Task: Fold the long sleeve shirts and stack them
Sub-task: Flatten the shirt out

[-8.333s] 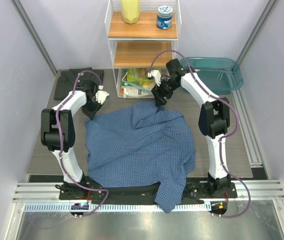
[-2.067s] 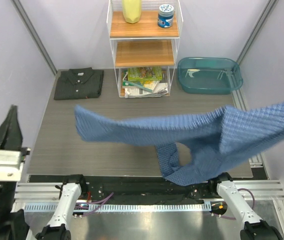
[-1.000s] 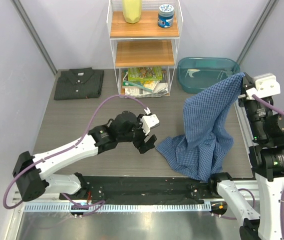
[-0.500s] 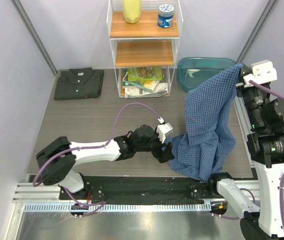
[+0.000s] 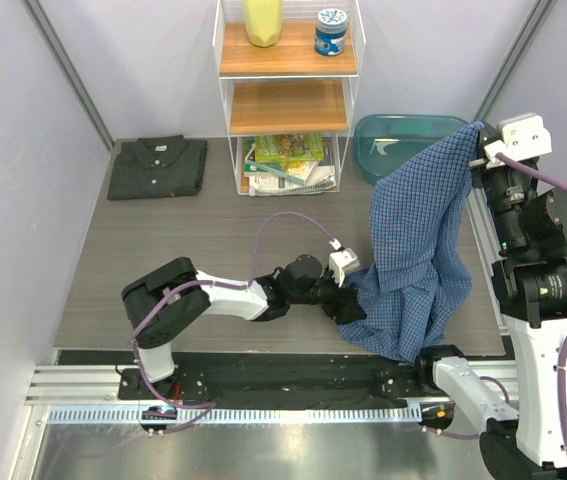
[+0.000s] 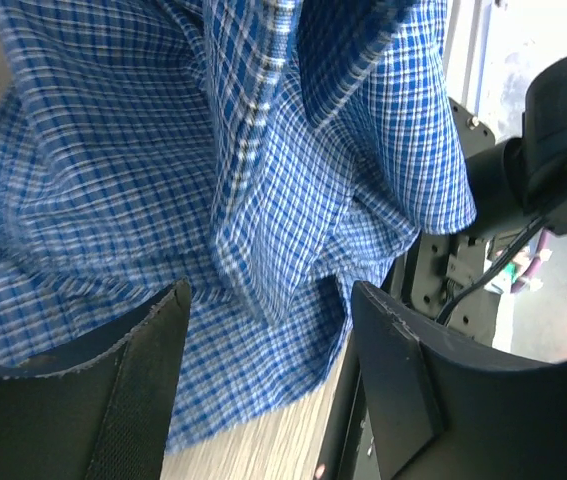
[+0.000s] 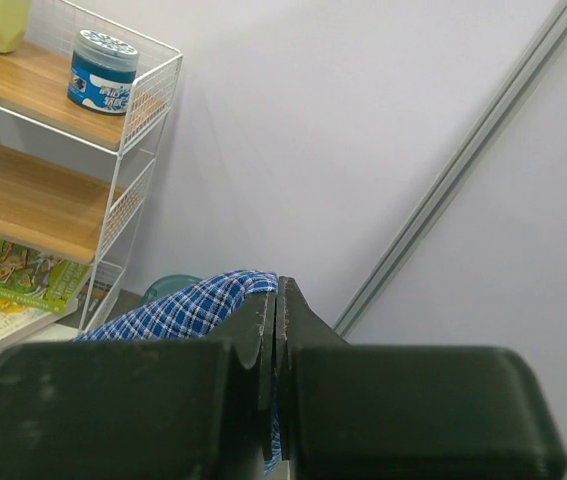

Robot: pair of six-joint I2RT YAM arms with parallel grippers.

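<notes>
One long sleeve shirt, blue with a fine check [image 5: 413, 230], hangs from my right gripper [image 5: 481, 150], which is raised at the right side and shut on its top edge [image 7: 276, 292]. The shirt's lower part rests crumpled on the table near the front edge. My left gripper [image 5: 351, 303] reaches low across the table into that lower part. In the left wrist view its jaws [image 6: 271, 300] stand apart, with a hanging fold of the blue cloth [image 6: 263, 200] between them and not pinched. The other long sleeve shirt, dark charcoal grey [image 5: 158, 166], lies folded at the back left.
A white wire shelf [image 5: 285, 105] stands at the back centre. It holds a yellow container [image 5: 262, 20], a blue jar [image 5: 330, 32] and books [image 5: 283, 160] at the bottom. A teal tub [image 5: 398, 140] sits at the back right, partly behind the hanging shirt.
My left arm has stretched further right, from the table's middle into the shirt's lower folds, and its jaws, shut earlier, now stand apart. The right gripper has raised the shirt.
</notes>
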